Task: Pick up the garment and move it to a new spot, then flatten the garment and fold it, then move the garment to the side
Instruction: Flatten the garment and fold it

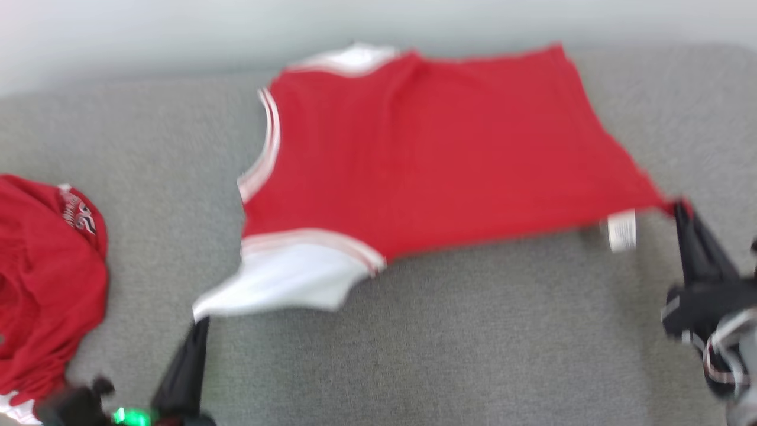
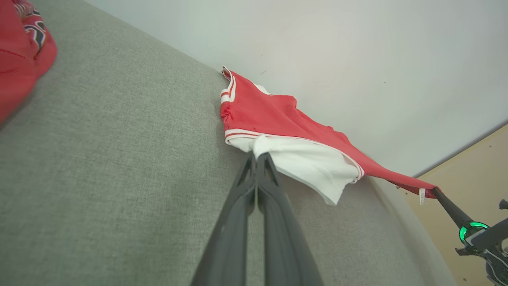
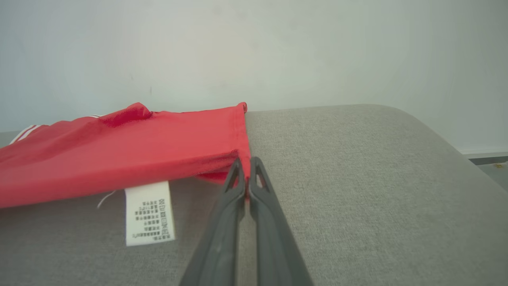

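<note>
- Garment (image 1: 426,148): red T-shirt with white trim and white short sleeves, spread across the grey upholstered surface (image 1: 473,355), its far edge close against the pale wall (image 1: 118,35)
- Left end effector (image 1: 200,322): fingers pressed together, pinching the white corner nearest the robot; the left wrist view shows cloth bunched at the tips
- Right end effector (image 1: 680,210): closed on the red hem corner, with the care label (image 1: 621,231) hanging just beside the grip
- The near edge runs taut between the two grips and looks slightly lifted off the surface; the white sleeve sags below the line
- A second red garment (image 1: 47,266) lies heaped at the left, well apart from the work
- Head view is blurred, so fine wrinkles cannot be read
- Step in hand, as judged: flattening, with the garment already at its spot and being stretched out
- Next move calls for lowering both corners together with tension kept even, so the white sleeve lies flat rather than tucked under, then letting go before any fold
- Risk: uneven pull could drag the far edge off the wall side or bunch the armhole
</note>
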